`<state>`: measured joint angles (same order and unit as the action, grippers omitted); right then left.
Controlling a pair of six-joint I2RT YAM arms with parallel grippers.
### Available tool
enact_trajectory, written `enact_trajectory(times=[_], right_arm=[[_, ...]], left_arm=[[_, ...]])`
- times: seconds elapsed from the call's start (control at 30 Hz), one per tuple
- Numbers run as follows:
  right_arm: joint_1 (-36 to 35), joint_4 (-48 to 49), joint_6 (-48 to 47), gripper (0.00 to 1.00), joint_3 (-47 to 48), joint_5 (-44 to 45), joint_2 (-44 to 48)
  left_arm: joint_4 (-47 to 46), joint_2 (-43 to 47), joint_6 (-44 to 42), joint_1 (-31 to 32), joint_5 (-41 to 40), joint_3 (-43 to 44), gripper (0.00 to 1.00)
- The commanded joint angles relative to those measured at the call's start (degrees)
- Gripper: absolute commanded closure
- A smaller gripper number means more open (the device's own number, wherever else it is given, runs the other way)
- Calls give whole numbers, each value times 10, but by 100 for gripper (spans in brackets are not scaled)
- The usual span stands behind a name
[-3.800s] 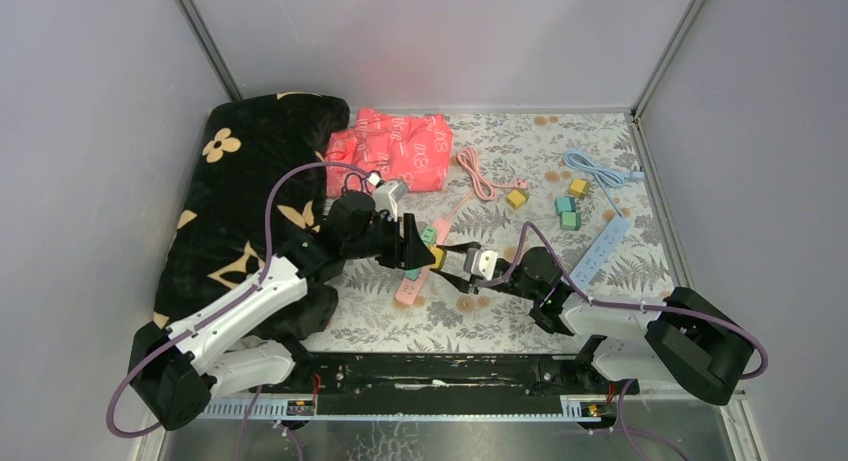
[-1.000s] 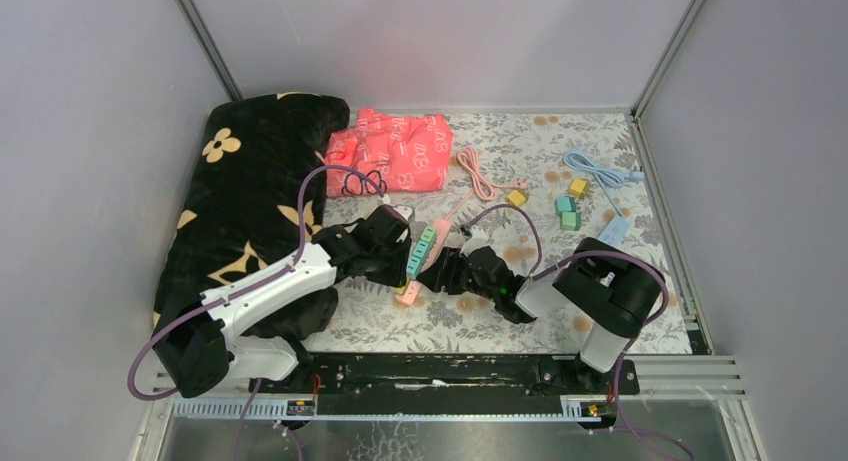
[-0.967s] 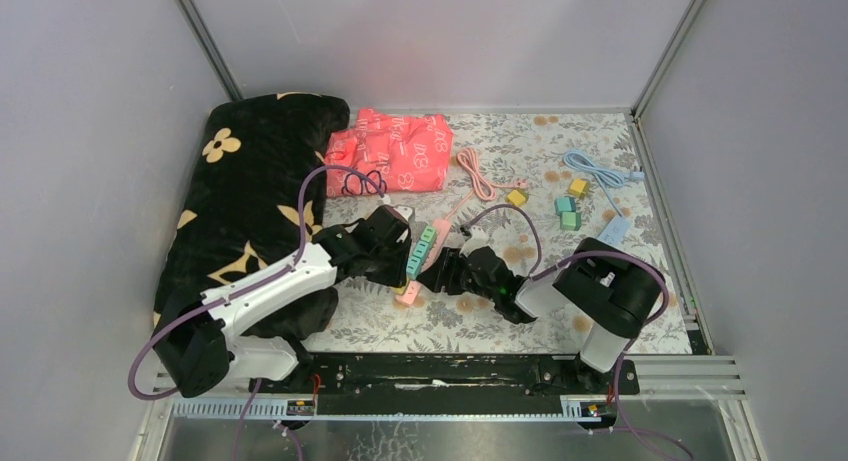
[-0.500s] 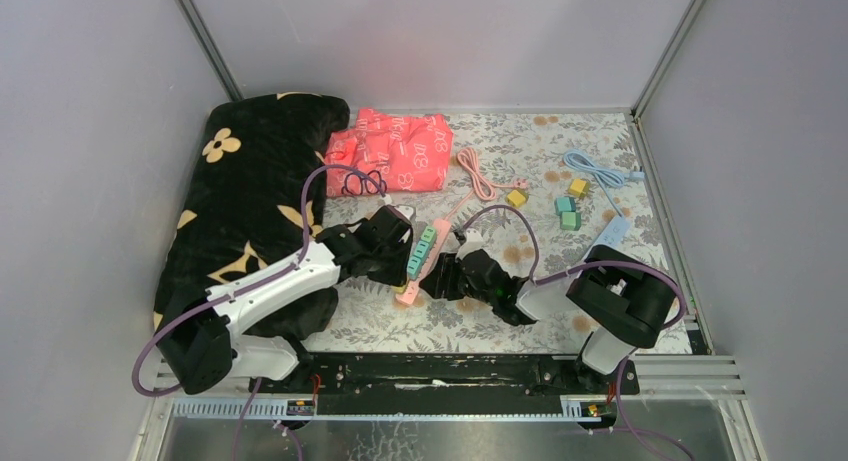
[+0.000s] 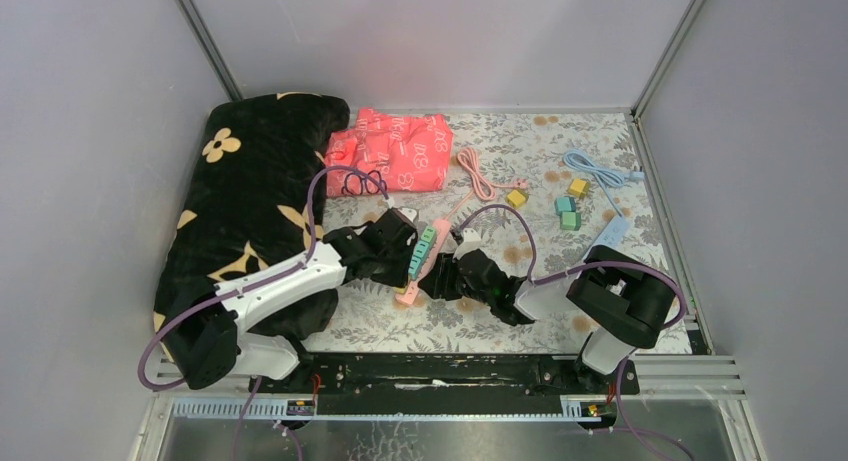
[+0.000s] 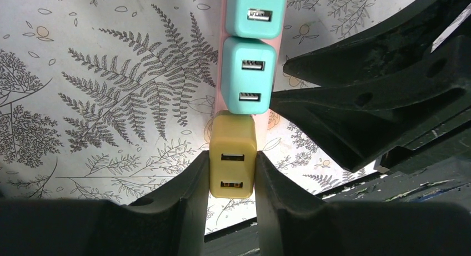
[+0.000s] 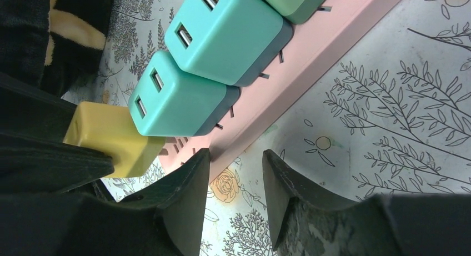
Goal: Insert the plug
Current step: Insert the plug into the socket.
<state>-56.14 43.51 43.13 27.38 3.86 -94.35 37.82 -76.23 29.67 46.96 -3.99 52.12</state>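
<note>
My left gripper (image 6: 232, 179) is shut on the yellow plug (image 6: 232, 161), pinching its two sides. The plug stands over the near end of the pink power strip (image 7: 311, 50), right in front of two teal plugs (image 6: 248, 73) seated in it. From the right wrist view the yellow plug (image 7: 114, 139) sits tilted at the strip's end slots beside a teal plug (image 7: 183, 98). My right gripper (image 7: 236, 172) is open at the strip's side edge, its left finger against the pink edge, only table between the fingers. From above, both grippers (image 5: 408, 266) (image 5: 438, 281) meet at the strip (image 5: 407, 294).
A black flowered cloth (image 5: 240, 191) fills the left side and a red cloth (image 5: 395, 146) lies at the back. A pink cable (image 5: 475, 171) runs from the strip. Small yellow and green blocks (image 5: 570, 206), a blue cable (image 5: 595, 169) and a blue power strip (image 5: 600, 246) lie to the right.
The right gripper's jaws have narrowed beside the pink strip. The left gripper, still holding the yellow plug, has edged slightly to the left.
</note>
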Motion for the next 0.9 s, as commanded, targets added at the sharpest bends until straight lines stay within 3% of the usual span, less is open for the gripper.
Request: enact_trajectory(times=[0.0, 0.87], right_arm=[[-5, -39, -16, 54, 8, 19, -6], [-5, -27, -9, 55, 7, 5, -6]], left_arm=[[-38, 0, 12, 9, -22, -11, 100], [-62, -1, 16, 23, -41, -36, 100]])
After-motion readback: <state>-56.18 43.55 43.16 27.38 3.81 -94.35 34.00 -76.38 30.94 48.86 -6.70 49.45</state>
